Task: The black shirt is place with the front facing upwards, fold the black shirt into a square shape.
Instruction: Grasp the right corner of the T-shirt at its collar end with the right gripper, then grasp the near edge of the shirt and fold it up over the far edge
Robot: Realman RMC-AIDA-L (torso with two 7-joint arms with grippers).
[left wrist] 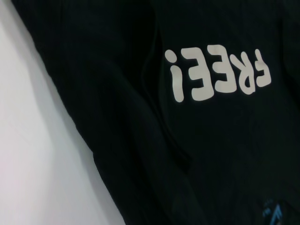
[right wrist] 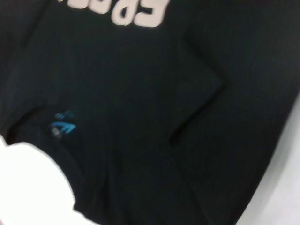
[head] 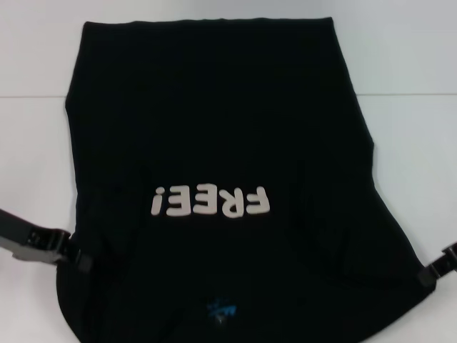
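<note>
The black shirt [head: 214, 121] lies flat on the white table [head: 36, 143], front up, hem at the far side and neck towards me. Its white "FREE!" lettering [head: 211, 201] reads upside down from the head view, and the small blue neck label [head: 221, 309] sits near the front edge. My left gripper [head: 80, 257] is at the shirt's left edge near the shoulder. My right gripper [head: 434, 270] is at the right edge near the other shoulder. The left wrist view shows the shirt [left wrist: 140, 140] with its lettering [left wrist: 218, 72]. The right wrist view shows the shirt [right wrist: 187, 117] and label [right wrist: 63, 125].
Bare white table shows to the left and right of the shirt and beyond its far hem [head: 207, 23]. A seam in the table [head: 400, 93] runs across behind the shirt. Soft creases run along the cloth [left wrist: 154, 122] near both shoulders.
</note>
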